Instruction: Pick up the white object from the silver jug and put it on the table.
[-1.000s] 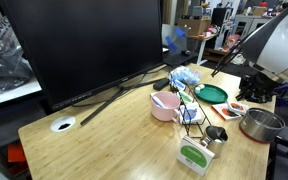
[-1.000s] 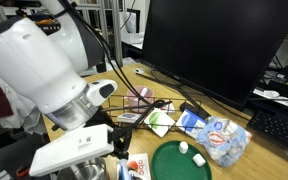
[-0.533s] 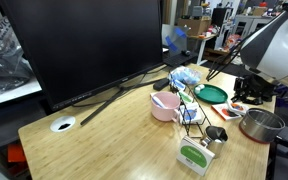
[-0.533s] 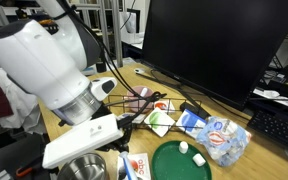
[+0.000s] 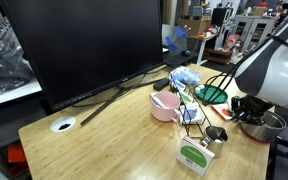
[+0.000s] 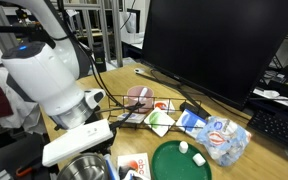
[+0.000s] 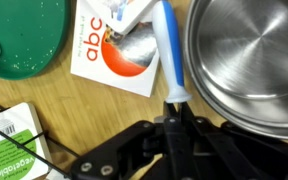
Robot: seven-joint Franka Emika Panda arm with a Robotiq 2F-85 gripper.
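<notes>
One claw (image 7: 174, 108), fingers closed on blue-and-white utensil, hangs at steel pot (image 7: 249, 60) rim: transit posture, we judge; silver jug (image 5: 216, 133) on tabletop (image 5: 104, 130) just beside pot; white object too small for us to see

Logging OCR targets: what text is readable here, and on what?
"abc": on the white card with the orange circle, wrist view.
White-and-green box: "vegetables", wrist view; smaller print and barcode too blurred to read.
Blue packet: print too small to read.
Nothing else is legible.
</notes>
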